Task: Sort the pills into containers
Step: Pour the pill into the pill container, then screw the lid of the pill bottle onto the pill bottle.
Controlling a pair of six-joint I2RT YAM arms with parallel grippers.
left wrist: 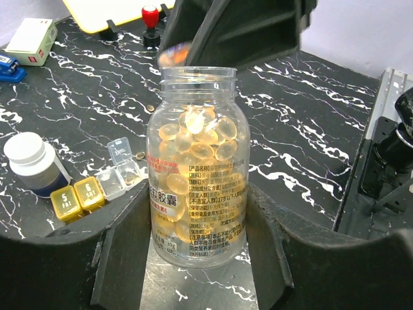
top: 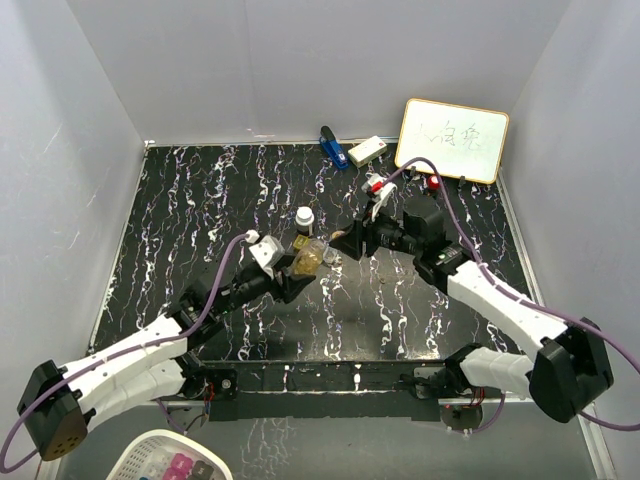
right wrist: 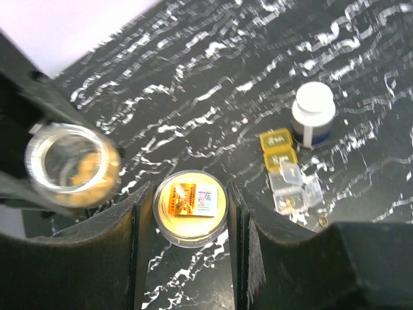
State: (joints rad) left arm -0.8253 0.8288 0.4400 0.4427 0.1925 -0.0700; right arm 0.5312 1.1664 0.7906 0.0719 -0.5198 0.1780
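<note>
the left end effector (left wrist: 197, 229) is closed partway around the clear plastic golden-amber bottle (left wrist: 197, 161), one finger on each side of its lower half. the bottle is held upright above the black white-veined surface (left wrist: 303, 129), its mouth uncapped and its body packed with translucent yellow gel capsules (left wrist: 200, 139).

down on the surface stand the dark bottle with white round cap (left wrist: 29, 161) and, just beside it, the small oblong clear box with yellow-gold sections (left wrist: 97, 190). two of the box's clear lids are flipped up.

to the right, the right end effector (right wrist: 190, 194) is partly closed on a round clear cap (right wrist: 190, 206) with an orange and white label inside. it hangs just beside and above the open bottle mouth.

the main risk is pouring. the bottle is full and its mouth is far wider than a box section, so a steep tilt would likely send capsules rolling across the surface. the smooth round wall could also twist in the grip as it tips. the right arm is close enough to knock the rim, and the light box may slide if nudged.
</note>
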